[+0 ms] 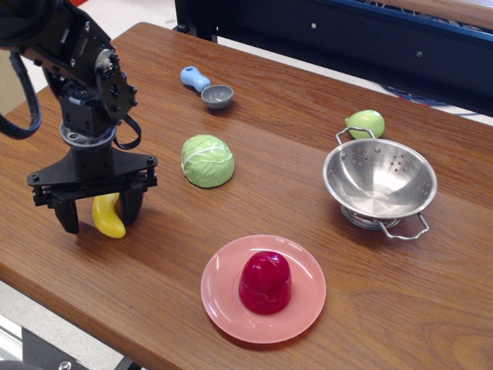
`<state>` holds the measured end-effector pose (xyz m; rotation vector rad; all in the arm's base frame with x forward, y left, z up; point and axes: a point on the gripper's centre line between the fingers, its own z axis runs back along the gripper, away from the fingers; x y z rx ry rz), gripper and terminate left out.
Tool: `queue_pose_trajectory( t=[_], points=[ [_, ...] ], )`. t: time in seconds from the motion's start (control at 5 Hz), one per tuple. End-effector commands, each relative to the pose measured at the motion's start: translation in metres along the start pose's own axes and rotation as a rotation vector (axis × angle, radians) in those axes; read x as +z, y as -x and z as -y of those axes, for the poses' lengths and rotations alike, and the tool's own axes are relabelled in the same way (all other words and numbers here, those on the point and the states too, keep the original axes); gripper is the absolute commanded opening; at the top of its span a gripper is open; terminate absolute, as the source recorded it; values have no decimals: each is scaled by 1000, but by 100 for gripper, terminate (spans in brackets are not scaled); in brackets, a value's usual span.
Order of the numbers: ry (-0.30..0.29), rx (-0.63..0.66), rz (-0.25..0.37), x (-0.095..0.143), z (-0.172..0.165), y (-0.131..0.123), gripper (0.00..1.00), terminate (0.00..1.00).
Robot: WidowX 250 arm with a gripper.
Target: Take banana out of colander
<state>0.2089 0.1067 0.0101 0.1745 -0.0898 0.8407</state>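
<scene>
Hand (98,216): fingers spread, straddling, not gripping | banana (108,216): on worktop (308,123), near left, well apart from empty colander (380,183) | handling: likely light, stiff, glossy-slippery; grip mid-curve.

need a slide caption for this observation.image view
Open hand around banana on table, colander empty.

The black arm reaches in over the left end of the surface near its front edge, wrist pointing straight down, and its gripper (98,216) hangs low with both fingers (68,216) spread apart, tips just above the wood.
</scene>
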Motion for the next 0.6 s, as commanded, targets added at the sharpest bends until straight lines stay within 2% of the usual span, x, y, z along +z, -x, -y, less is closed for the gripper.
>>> queue_pose_trajectory(
  t=[0.0,0.2,0.4],
  points=[
    [101,-31,30,66,16,-29,100,0],
    [134,-119,25,80,22,-27,100,0],
    [134,-119,25,80,22,-27,100,100]
  ],
)
